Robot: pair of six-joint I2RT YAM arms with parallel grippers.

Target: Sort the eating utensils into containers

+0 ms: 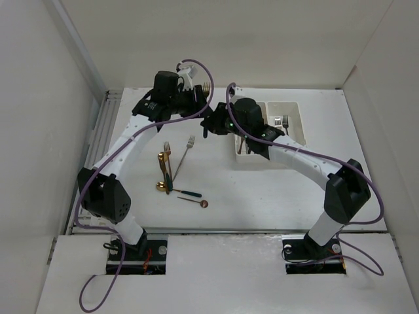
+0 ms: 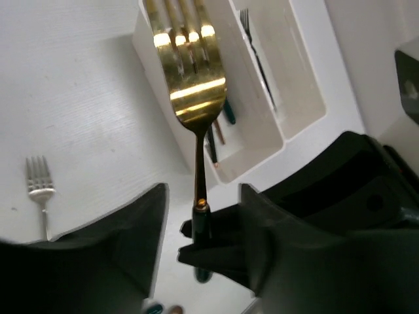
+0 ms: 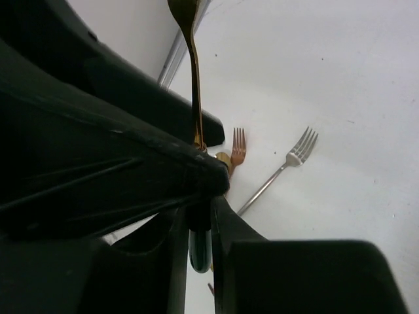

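A gold fork (image 2: 194, 72) with a dark teal handle stands upright in the air just left of the two joined white bins (image 1: 270, 103). My right gripper (image 3: 200, 252) is shut on its handle (image 3: 200, 245). My left gripper (image 2: 203, 235) is open, with its fingers (image 2: 131, 248) wide on either side of the same handle and not touching it. In the top view the fork's tines (image 1: 206, 87) show between the left gripper (image 1: 200, 101) and the right gripper (image 1: 208, 123). The left bin (image 2: 252, 163) holds several utensils and the right bin (image 2: 298, 104) holds a silver fork (image 2: 255, 52).
Loose utensils lie on the table left of centre: a silver fork (image 1: 186, 150), a copper fork (image 1: 167, 154), a gold spoon (image 1: 160, 186), a teal-handled piece (image 1: 190, 193) and a small copper spoon (image 1: 203, 203). White walls enclose the table on three sides.
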